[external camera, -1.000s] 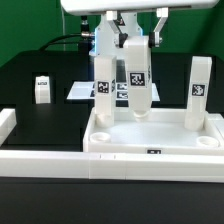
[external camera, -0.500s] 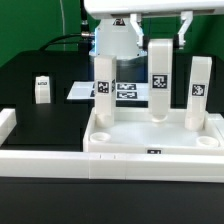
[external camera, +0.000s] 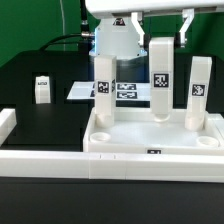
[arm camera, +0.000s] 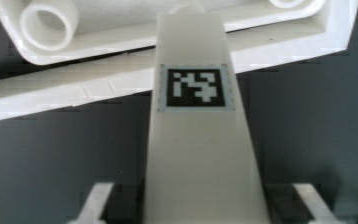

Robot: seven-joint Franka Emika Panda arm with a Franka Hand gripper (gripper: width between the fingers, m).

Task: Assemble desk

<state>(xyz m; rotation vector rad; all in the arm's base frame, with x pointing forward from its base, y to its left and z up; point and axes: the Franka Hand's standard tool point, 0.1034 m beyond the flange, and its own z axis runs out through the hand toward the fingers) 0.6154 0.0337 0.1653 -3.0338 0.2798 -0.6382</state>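
Leg (external camera: 160, 85) hung straight up and down, clamped near its top in the hand (arm camera: 199, 205), its low end at the white tabletop (external camera: 150, 140) between two other legs (external camera: 101, 85), with the nearest round hole (arm camera: 55, 28) well off to one side of its tip.

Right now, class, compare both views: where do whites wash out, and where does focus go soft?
Exterior view: the arm at the top is blown out to flat white; the tabletop shows little shading, yet the tag on the held leg stays readable. Wrist view: that leg runs up the middle of the frame, its tag readable, its near end soft and featureless.
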